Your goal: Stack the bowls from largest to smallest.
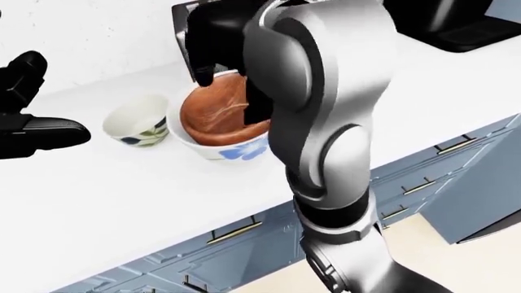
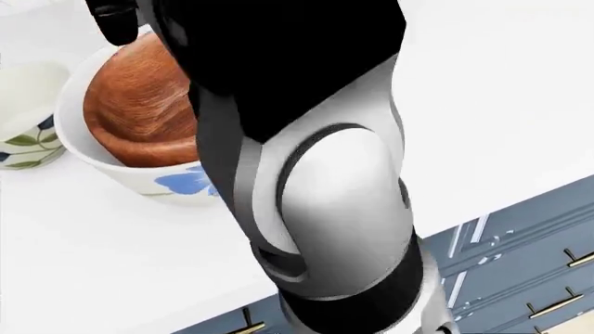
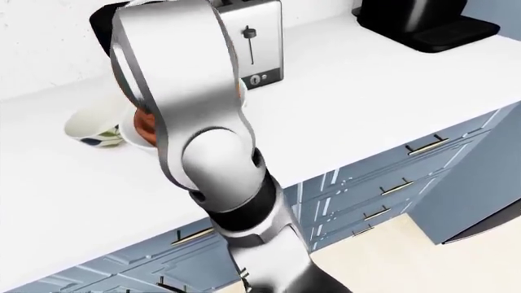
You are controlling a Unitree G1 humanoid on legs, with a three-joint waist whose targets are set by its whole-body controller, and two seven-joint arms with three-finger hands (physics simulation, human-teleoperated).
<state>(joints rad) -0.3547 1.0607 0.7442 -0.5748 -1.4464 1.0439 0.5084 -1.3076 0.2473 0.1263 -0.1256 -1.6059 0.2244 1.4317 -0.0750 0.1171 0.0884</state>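
Fingers (image 1: 203,73) above wooden bowl (image 1: 218,113), nested in white bowl (image 1: 236,149).

Three bowls: one wooden bowl (image 1: 218,112), one white bowl with a blue flower (image 1: 232,148) and one small white bowl with leaves (image 1: 137,120). One toaster (image 3: 255,46), one black appliance (image 3: 423,19), two robot hands: left hand (image 1: 29,119), right hand (image 1: 213,36)

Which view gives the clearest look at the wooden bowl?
The left-eye view: the wooden bowl shows its inside and rim, sitting in the white flowered bowl. The head view shows it close but cut off by the right arm. The right-eye view shows only slivers beside that arm.
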